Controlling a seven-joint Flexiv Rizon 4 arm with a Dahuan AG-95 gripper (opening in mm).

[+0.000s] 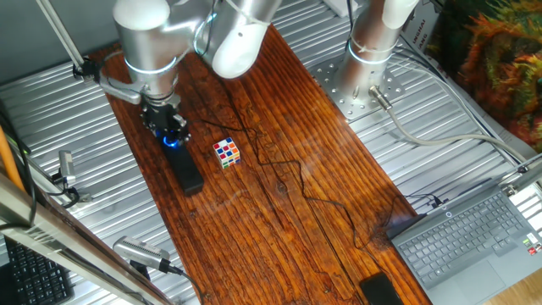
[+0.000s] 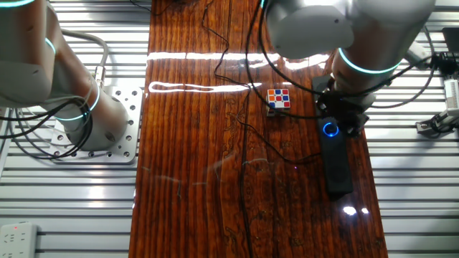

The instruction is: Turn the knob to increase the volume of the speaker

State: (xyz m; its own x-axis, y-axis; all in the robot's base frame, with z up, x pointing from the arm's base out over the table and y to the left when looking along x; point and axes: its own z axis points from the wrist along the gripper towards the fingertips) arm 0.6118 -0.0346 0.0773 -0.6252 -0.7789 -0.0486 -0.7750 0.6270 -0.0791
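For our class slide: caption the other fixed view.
Gripper poised at the blue-lit knob of the speaker, puzzle cube nearby.

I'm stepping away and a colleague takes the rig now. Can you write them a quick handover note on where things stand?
Gripper: down over the knob at the speaker's middle; whether the fingers actually clamp it can't be told from either view.
Speaker: lies flat along the wooden table's edge, ring glowing blue.
Puzzle cube: beside the speaker, apart from it.
Thin black cable: trails across the table.
Done: arm brought to the knob.
Left: confirm grip, turn the knob to raise the volume, release.
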